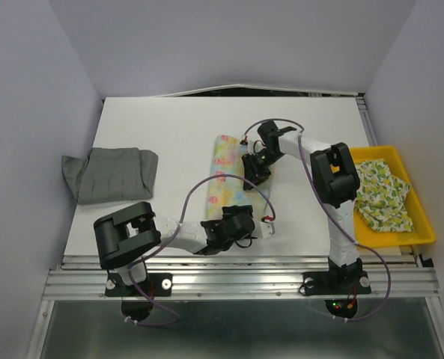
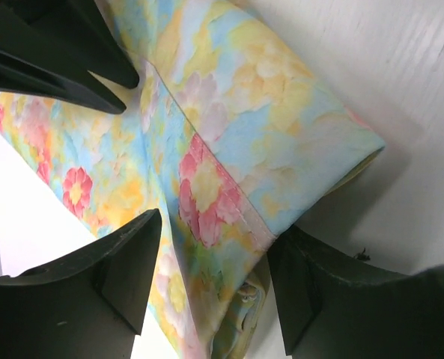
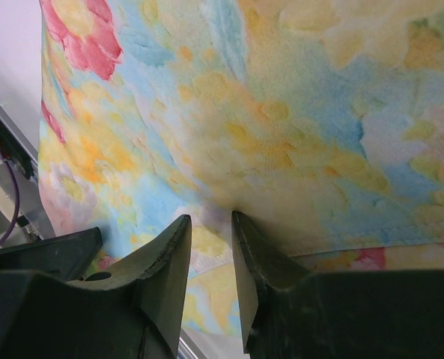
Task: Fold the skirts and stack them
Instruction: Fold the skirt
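The pastel yellow-blue skirt with pink flowers (image 1: 223, 176) lies folded into a long strip on the middle of the table. My left gripper (image 1: 244, 222) is at its near end. In the left wrist view the jaws stand wide apart with a fold of the floral skirt (image 2: 207, 187) between them (image 2: 218, 239). My right gripper (image 1: 255, 170) is at the strip's right edge, its jaws (image 3: 210, 217) almost together and pinching puckered floral cloth (image 3: 281, 127). The grey skirt (image 1: 111, 173) lies folded at the left. The pale green-yellow printed skirt (image 1: 382, 193) lies crumpled at the right.
A yellow plastic tray (image 1: 424, 224) at the table's right edge holds the printed skirt. White walls close in the table on the left, right and back. A metal rail (image 1: 236, 280) runs along the near edge by the arm bases.
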